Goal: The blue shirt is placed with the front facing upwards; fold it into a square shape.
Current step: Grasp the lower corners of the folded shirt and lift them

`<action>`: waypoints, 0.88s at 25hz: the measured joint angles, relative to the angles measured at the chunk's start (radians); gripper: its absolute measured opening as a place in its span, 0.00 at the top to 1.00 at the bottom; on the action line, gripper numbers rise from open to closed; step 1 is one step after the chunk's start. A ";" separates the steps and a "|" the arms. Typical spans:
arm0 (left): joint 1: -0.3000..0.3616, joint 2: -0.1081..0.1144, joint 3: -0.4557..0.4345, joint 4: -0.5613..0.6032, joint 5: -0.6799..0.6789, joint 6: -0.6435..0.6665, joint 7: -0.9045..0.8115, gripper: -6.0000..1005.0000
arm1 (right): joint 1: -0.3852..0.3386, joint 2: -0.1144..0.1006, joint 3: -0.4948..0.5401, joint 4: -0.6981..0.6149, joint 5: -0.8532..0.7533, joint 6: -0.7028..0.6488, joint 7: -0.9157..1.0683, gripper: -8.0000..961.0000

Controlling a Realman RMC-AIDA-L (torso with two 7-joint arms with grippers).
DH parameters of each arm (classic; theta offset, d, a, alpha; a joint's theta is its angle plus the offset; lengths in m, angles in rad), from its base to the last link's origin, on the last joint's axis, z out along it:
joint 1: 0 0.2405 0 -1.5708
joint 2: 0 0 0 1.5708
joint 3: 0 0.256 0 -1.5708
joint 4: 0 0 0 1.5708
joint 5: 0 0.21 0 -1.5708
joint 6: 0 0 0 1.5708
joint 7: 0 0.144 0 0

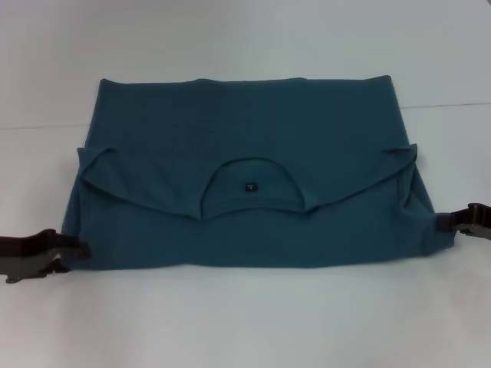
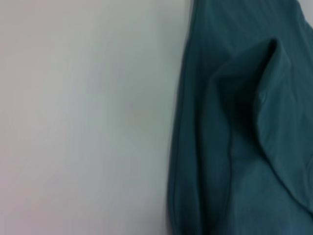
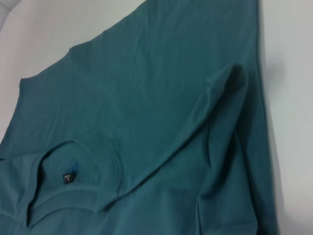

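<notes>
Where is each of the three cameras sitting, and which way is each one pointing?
Head view: from the robot's head, looking forward and down at the blue shirt on the white table; the left claw and right claw show at the shirt's near corners.
Left wrist view: on the left arm, looking at the shirt's edge and bare table; no claw shows.
Right wrist view: on the right arm, looking across the shirt at the neck label; no claw shows.
Shared: head and right wrist views both show the neck label.
</notes>
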 joint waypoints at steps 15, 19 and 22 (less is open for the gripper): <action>-0.024 -0.018 0.042 -0.030 0.058 -0.013 0.004 0.83 | 0.004 0.000 0.000 0.000 0.000 0.003 0.000 0.93; -0.019 -0.027 0.041 -0.062 0.055 -0.012 0.004 0.90 | 0.007 0.000 0.000 0.000 0.000 0.005 0.000 0.93; -0.019 -0.028 0.041 -0.072 0.054 -0.010 0.005 0.91 | 0.008 0.000 0.000 0.000 0.000 0.005 0.000 0.93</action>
